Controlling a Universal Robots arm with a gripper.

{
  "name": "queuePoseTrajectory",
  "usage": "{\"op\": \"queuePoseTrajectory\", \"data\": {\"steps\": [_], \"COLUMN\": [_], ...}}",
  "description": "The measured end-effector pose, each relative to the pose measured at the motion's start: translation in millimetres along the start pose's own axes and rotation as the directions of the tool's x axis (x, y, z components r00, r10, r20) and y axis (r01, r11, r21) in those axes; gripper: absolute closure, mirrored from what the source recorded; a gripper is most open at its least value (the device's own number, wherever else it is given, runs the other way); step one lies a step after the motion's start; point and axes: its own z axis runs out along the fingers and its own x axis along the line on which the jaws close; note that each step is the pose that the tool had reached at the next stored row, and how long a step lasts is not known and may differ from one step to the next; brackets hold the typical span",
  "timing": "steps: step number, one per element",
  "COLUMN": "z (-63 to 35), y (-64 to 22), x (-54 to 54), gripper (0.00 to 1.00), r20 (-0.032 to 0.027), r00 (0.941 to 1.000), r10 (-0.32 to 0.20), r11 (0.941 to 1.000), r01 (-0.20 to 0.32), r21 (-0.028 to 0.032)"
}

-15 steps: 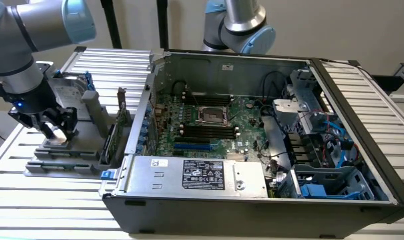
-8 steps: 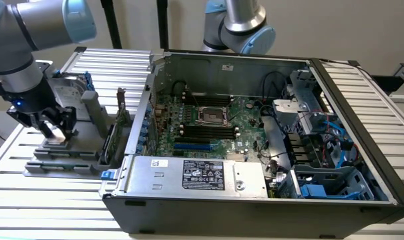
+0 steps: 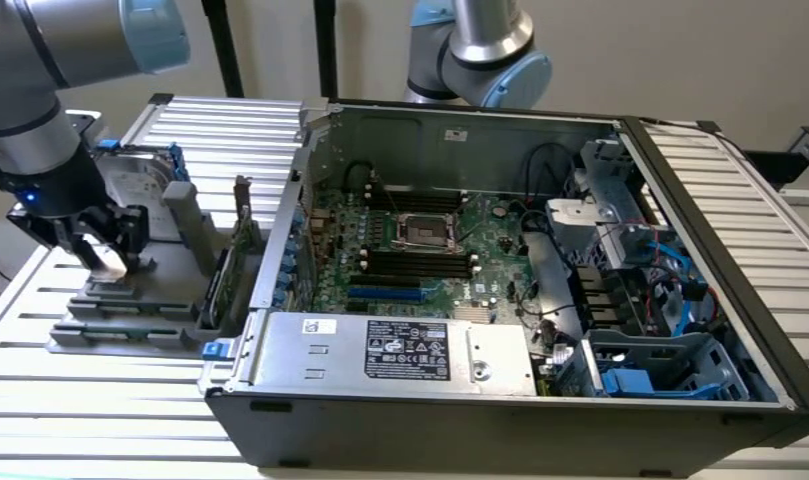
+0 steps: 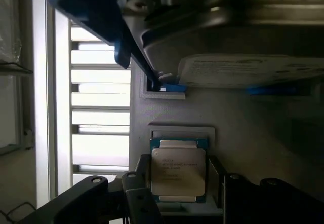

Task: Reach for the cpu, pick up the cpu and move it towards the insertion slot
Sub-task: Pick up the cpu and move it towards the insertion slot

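Note:
The cpu [image 4: 178,169] is a small square chip with a silver-grey top. It lies in a pale recess of the grey parts stand [image 4: 243,117], and in the exterior view its pale patch [image 3: 107,260] shows between the fingers. My gripper [image 4: 178,186] is down over it, a dark finger [image 4: 140,183] pressed against each of two opposite edges, shut on the chip. The stand [image 3: 124,310] is at the exterior view's left, with my gripper [image 3: 105,255] low on it. The insertion slot [image 3: 424,232], a dark square in a shiny frame, sits on the green motherboard [image 3: 498,235] inside the open case.
A silver hard drive in a blue frame [image 4: 228,46] stands just behind the cpu on the stand [image 3: 135,175]. An upright card [image 3: 240,235] and the case wall [image 3: 291,210] lie between stand and motherboard. Black memory slots [image 3: 411,262] flank the socket. A second arm [image 3: 478,50] hangs behind the case.

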Motion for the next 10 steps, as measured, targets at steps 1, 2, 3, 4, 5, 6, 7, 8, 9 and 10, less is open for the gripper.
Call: {"op": "queuePoseTrajectory", "data": {"steps": [1,2,3,4,5,6,7,8,9,10], "z": [-3.1,-6.3,-9.5,-12.5,-15.3,-18.3,-21.6,-24.7,-28.2,-32.0], "y": [0.1,0.2,0.4,0.5,0.5,0.6,0.8,0.9,1.0,1.2], "x": [0.1,0.1,0.3,0.4,0.4,0.5,0.6,0.7,0.8,0.8], "gripper": [0.46,0.46,0.46,0.46,0.46,0.46,0.46,0.46,0.46,0.46], "r20": [0.0011,0.0022,0.0033,0.0044,0.0056,0.0069,0.008,0.0085,0.009,0.0095], "r00": [1.0,1.0,1.0,1.0,1.0,1.0,1.0,1.0,1.0,1.0], "r10": [0.0,0.0,0.0,0.0,0.0,0.0,0.0,0.0,0.0,0.0], "r11": [1.0,1.0,1.0,1.0,1.0,1.0,1.0,1.0,1.0,1.0], "r01": [0.0,0.0,0.0,0.0,0.0,0.0,0.0,0.0,0.0,0.0], "r21": [0.0,0.0,0.0,0.0,0.0001,0.0,0.0,0.0001,0.0,0.0]}}
